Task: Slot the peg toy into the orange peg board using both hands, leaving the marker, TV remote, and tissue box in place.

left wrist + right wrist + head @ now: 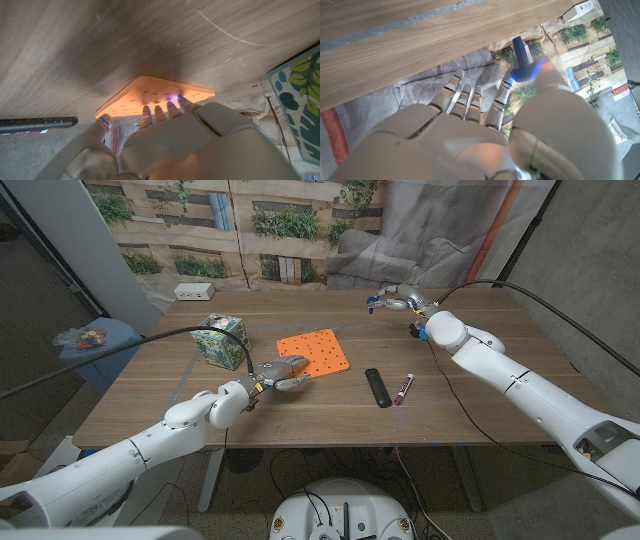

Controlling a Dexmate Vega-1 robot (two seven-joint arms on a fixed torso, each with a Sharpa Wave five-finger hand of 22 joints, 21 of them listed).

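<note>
Peg toy (521, 62) pinched in right hand (400, 300) near far table edge (330, 292) — left hand's (280, 372) fingers pressing orange peg board's (314, 352) near edge, holding nothing.

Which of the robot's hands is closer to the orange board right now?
The left. The left hand has its fingers at the near left edge of the orange board; the right hand is up near the table's far edge, pinching the blue peg.

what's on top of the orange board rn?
Left hand fingers rest on the near-left corner of the orange peg board; holes under them are covered. No peg is slotted; right hand holds the peg toy.
</note>
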